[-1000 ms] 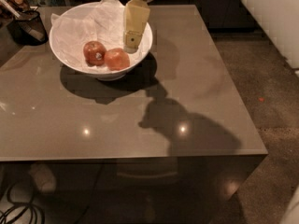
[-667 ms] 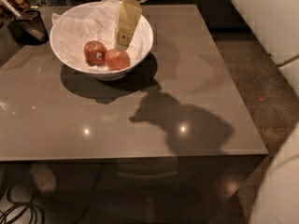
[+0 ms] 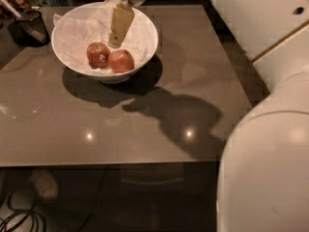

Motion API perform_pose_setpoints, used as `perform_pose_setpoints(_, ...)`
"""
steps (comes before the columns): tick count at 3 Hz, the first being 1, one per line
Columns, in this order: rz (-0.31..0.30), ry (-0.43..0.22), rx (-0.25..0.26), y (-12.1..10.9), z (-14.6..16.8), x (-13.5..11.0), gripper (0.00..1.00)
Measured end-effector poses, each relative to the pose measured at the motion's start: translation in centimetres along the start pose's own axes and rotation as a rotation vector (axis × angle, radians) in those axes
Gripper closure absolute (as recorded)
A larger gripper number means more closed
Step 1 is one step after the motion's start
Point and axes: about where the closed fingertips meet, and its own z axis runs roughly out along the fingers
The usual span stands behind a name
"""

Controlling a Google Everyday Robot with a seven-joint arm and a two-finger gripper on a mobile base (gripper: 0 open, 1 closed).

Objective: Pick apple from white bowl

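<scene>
Looking down on a glossy grey-brown square table (image 3: 58,129), the camera view takes the large, wide, round white bowl (image 3: 152,41), lined with crumpled white paper, as its landmark on the far left part of the tabletop. The small round orange-red apple (image 3: 121,61) with smooth plain skin lies inside the bowl on the paper, toward its near side. A darker red apple (image 3: 98,54) with a small pale sticker sits just beside it on the left, also in the bowl. The gripper (image 3: 118,33), a pale yellowish piece below a white vented housing, is still above the bowl, higher than its rim, its tip close behind the two apples. Whether it is open or closed cannot be told, and neither apple is in its hold. A small dark mesh basket (image 3: 30,25) stands on the table left of the bowl, apart from it. The robot's rounded white body (image 3: 270,173) fills the space well to the right of the bowl and nearer the camera, and its dark shadow (image 3: 188,122) falls on the table between them.
</scene>
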Motion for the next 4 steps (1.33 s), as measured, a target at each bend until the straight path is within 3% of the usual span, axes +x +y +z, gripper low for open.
perform_pose_setpoints(2, 0.007, 0.023, -0.078, -0.8, 3.7, -0.8, 0.08)
perform_pose_setpoints(3, 0.012, 0.035, -0.122, -0.6, 5.6, -0.9, 0.25)
perform_pose_setpoints(4, 0.017, 0.044, -0.159, -0.2, 7.3, -0.9, 0.29)
